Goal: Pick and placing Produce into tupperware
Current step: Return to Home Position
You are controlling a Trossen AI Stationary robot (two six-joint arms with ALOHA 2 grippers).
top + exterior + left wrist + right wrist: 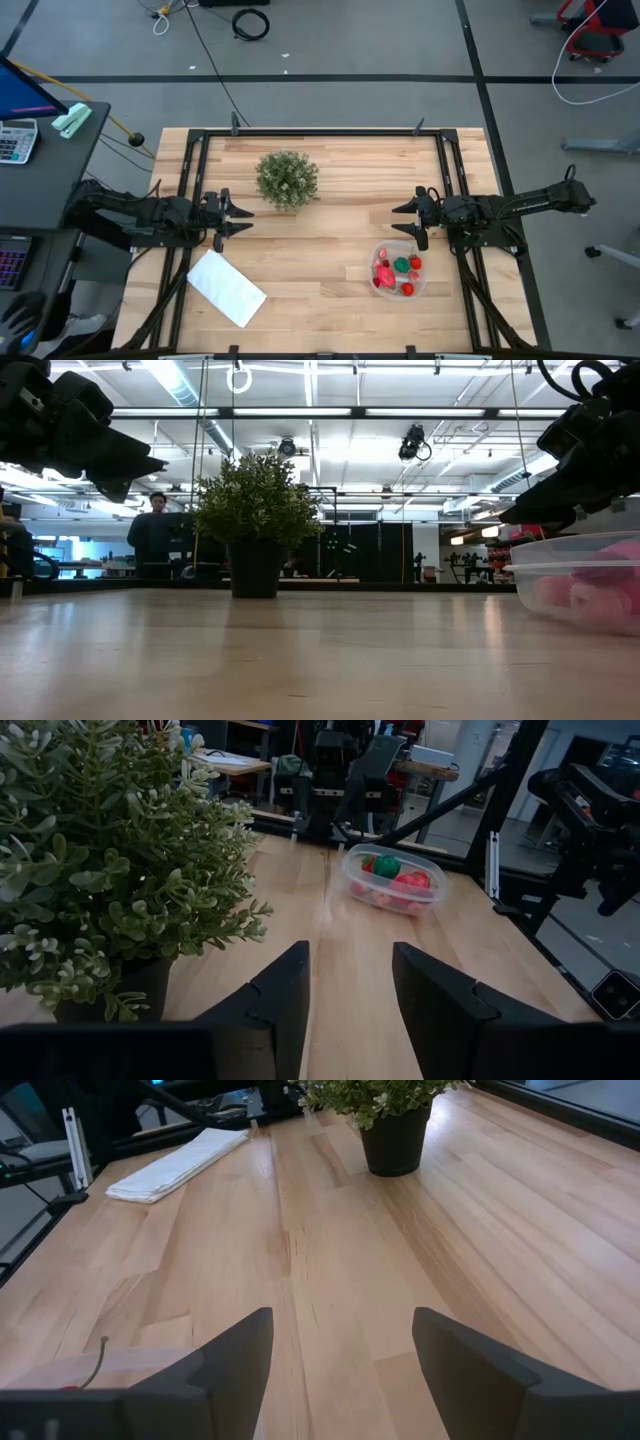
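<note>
The round clear tupperware (400, 270) stands on the table near its right near part and holds several red and pink produce pieces (384, 272) plus one green piece (401, 264). The left wrist view shows the tupperware (392, 880) with the green piece (386, 866) inside. My right gripper (404, 222) hovers open just beyond the tupperware's far rim, pointing toward the table's left. My left gripper (245, 220) is open at the table's left side, beside the bushy plant, pointing right. In the low view the tupperware (580, 580) shows at the right edge.
A bushy green plant in a dark pot (287, 179) stands at the table's far middle. A flat white rectangle (226, 287) lies at the near left. Bare wood (320, 250) spreads between the two grippers. A person (152, 530) stands in the room beyond the table.
</note>
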